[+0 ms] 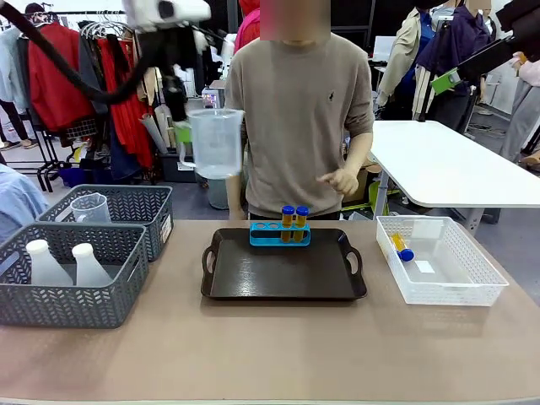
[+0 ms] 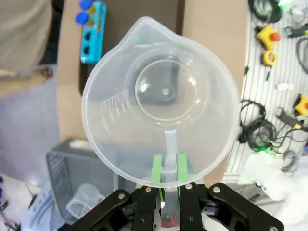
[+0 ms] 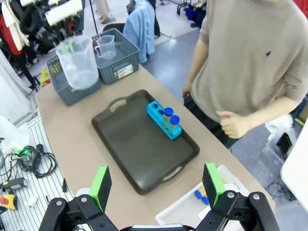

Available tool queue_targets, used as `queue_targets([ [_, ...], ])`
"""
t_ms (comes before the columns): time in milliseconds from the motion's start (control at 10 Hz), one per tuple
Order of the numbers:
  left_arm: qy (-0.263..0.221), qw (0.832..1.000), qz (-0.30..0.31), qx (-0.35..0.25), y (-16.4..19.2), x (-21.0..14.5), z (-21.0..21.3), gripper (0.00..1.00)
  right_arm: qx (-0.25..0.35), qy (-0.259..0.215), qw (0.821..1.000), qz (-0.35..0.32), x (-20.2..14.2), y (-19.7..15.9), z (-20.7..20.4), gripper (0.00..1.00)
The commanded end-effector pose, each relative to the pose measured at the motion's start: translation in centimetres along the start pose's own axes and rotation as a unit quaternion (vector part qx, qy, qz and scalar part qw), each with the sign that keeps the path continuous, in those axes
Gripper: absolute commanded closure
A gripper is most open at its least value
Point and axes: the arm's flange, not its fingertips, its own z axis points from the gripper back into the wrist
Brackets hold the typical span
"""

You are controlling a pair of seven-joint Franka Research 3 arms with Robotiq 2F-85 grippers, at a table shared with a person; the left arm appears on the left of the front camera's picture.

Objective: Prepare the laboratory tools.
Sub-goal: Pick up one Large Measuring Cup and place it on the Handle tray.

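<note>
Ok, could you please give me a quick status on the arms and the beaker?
Left gripper shut on beaker handle, beaker upright, aloft. Right gripper open, empty. Tray bare in front of tube rack; nothing in the way.

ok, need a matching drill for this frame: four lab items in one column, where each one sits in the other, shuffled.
1 measuring beaker
2 upright amber tubes
3 conical flasks
4 amber tube lying flat

A nearer grey basket
B held up by left gripper
C white basket
D blue rack on tray

Pairs: 1-B, 2-D, 3-A, 4-C
</note>
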Motion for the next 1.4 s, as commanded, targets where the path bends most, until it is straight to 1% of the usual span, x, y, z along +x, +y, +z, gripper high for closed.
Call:
queue_targets([
  [0,-0.017,1.0,-0.014,0.02,1.2,3.1,-2.3,1.0,0.004,-0.006,1.0,0.001,0.0,0.0,0.0,0.0],
  [200,-0.01,0.999,-0.049,0.01,1.7,7.3,-6.5,1.0,0.004,-0.006,1.0,0.001,0.0,0.0,0.0,0.0],
  [300,-0.004,0.998,-0.063,0.031,2.2,9.3,-8.3,1.0,0.004,-0.006,1.0,0.001,0.0,0.0,0.0,0.0],
  [400,0.006,0.997,-0.069,0.039,2.4,11.0,-10.0,1.0,0.004,-0.006,1.0,0.001,0.0,0.0,0.0,0.0],
  [500,0.009,0.995,-0.089,0.054,2.8,12.6,-11.7,1.0,0.004,-0.006,1.0,0.001,0.0,0.0,0.0,0.0],
  [600,0.006,0.993,-0.107,0.054,3.0,13.3,-12.5,1.0,0.004,-0.006,1.0,0.001,0.0,0.0,0.0,0.0],
  [700,-0.006,0.991,-0.13,0.032,3.1,13.4,-12.3,1.0,0.004,-0.006,1.0,0.001,0.0,0.0,0.0,0.0],
  [800,0.007,0.995,-0.091,0.042,2.1,12.7,-13.6,1.0,0.004,-0.006,1.0,0.001,0.0,0.0,0.0,0.0],
  [1000,0.007,0.995,-0.091,0.042,2.1,12.7,-13.6,1.0,0.004,-0.006,1.0,0.001,0.0,0.0,0.0,0.0],
  [1100,0.006,0.994,-0.103,0.04,2.5,13.3,-14.4,1.0,0.004,-0.006,1.0,0.001,0.0,0.0,0.0,0.0],
  [1200,0.02,0.994,-0.098,0.045,2.8,14.6,-16.1,1.0,0.004,-0.006,1.0,0.001,0.0,0.0,0.0,0.0],
  [1300,0.025,0.991,-0.117,0.058,4.0,16.4,-18.4,1.0,0.004,-0.006,1.0,0.001,0.0,0.0,0.0,0.0],
])
